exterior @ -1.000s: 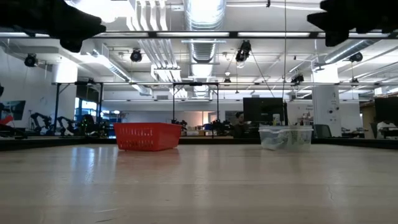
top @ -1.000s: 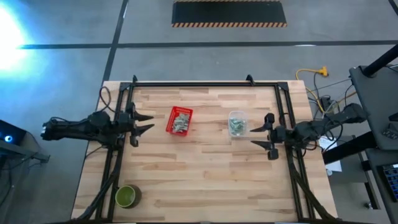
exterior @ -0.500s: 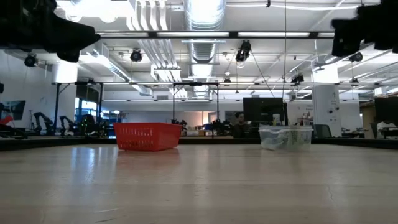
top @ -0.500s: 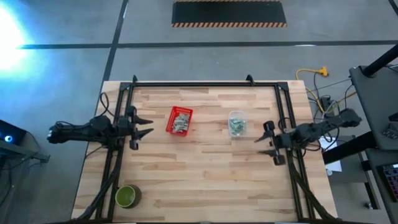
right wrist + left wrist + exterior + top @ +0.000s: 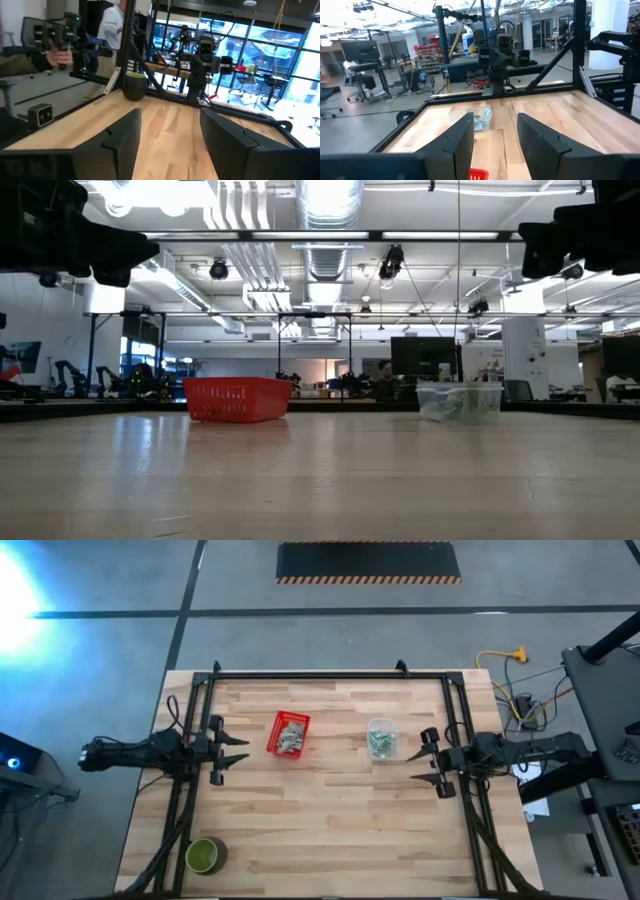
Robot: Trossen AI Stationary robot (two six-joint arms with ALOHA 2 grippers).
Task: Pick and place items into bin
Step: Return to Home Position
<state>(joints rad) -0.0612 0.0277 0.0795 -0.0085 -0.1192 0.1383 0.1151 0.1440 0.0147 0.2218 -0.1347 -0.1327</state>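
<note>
Okay, so your left gripper (image 5: pixel 243 748) hangs above the left side of the table (image 5: pixel 330 830), level with the basket (image 5: pixel 271 738) and near it, with a strip of bare wood between them; its fingers (image 5: pixel 462 142) are part open with nothing in the gap, and the left wrist view shows that plainly; your right gripper (image 5: pixel 414 764) sits mirror-fashion over the right side, near the bin (image 5: pixel 381 721) but not touching it, a touch lower than the bin in the high view; same deal there, fingers apart, nothing pinched. Both grippers point inward at each other across the table; in the low view they're just dark shapes up in the top corners, well above the wood.

The packets (image 5: pixel 291 736) sit in two lots: a pile in the red basket and another in the clear bin; in the low view you can make out pale bits through the bin's wall, but the basket's wall hides its load. Basket and bin stand side by side, apart from each other, basket on the left and bin on the right.

The bowl (image 5: pixel 204 856) stands upright near the table's lower left corner in the high view, well apart from everything else; your right wrist view shows it at the far end of the table, with a person (image 5: pixel 112 30) standing beyond it.
</note>
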